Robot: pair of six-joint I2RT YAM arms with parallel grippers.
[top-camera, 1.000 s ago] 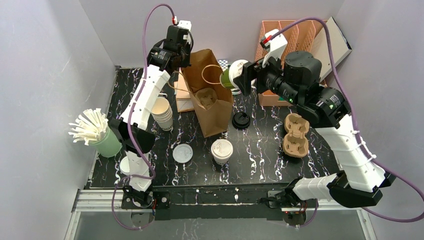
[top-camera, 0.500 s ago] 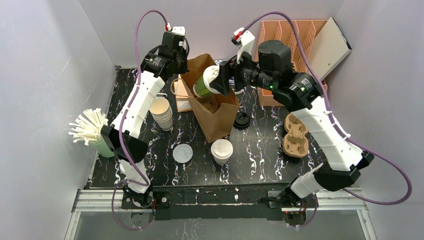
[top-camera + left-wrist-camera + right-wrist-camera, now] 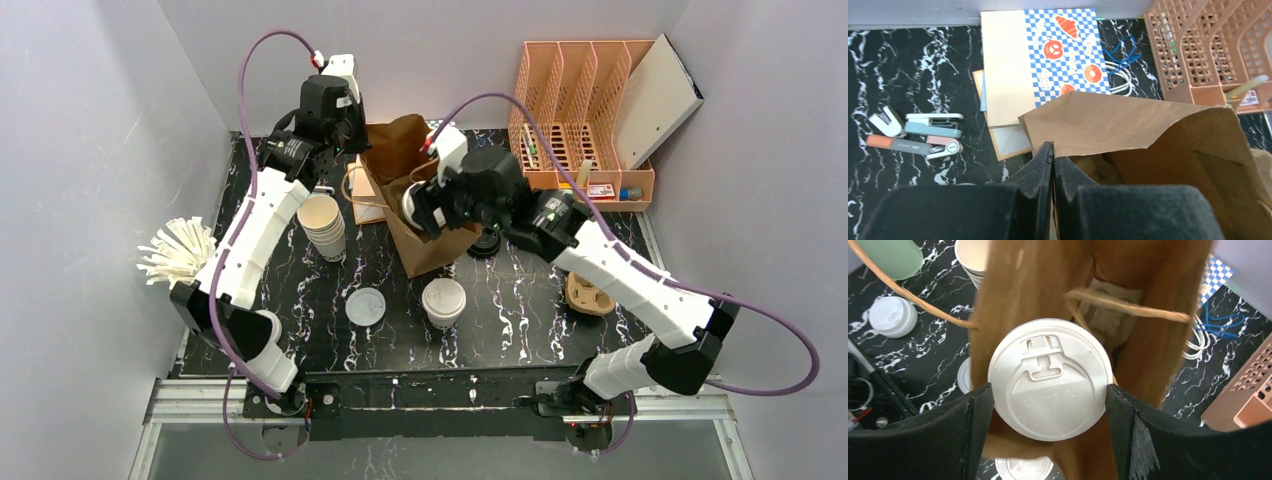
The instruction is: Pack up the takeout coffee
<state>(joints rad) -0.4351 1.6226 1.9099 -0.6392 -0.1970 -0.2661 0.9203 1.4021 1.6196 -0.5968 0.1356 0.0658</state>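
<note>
Right tool clamps lidded cup tilted, lid toward the tool, in bag; left tool pinches bag.

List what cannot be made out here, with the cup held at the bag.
- Lidded cup: side colour unseen; the right wrist view shows only its top, and from above the right hand covers most of it.
- Bag floor, and whether the cup rests on it: hidden by the cup and the bag walls in every view.
- Cup carrier: partly under the right arm, top view.
</note>
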